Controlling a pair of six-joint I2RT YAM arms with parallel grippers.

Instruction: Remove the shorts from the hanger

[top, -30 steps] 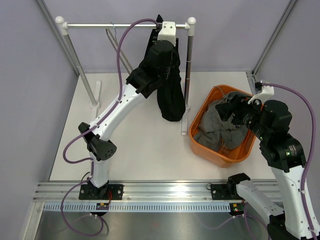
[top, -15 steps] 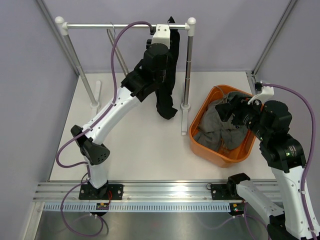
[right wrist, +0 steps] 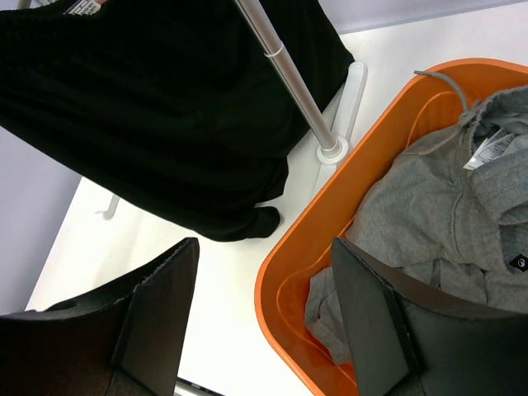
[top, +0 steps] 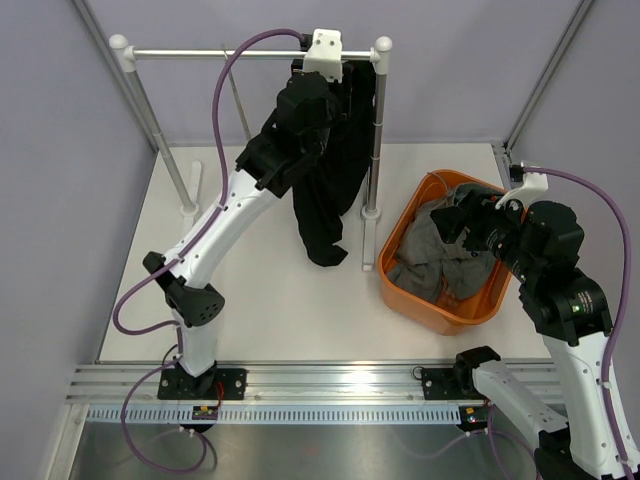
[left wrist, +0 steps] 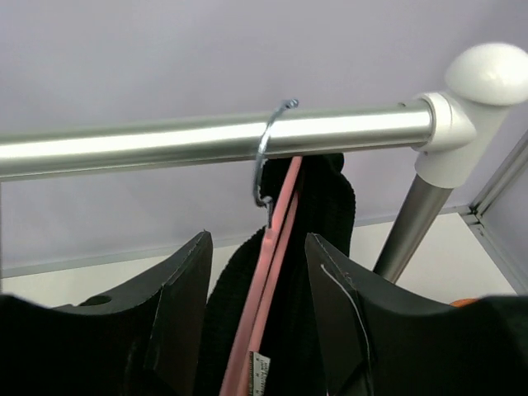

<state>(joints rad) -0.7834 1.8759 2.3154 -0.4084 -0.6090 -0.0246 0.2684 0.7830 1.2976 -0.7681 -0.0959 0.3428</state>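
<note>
Shorts: black ribbed cloth on a pink hanger. Its wire hook loops over the shiny metal rail. They hang longer than a second ago.
Left gripper: since risen to the rail, jaws apart, straddling the hanger.
Right gripper: unmoved, open, empty, over an orange plastic basket of grey clothes.

Black shorts hang from rail at its right end, beside upright post. Raised left arm has wrist at rail, against shorts. Orange basket sits at right edge of worktop, grey garment inside. The right end effector hovers above it.
</note>
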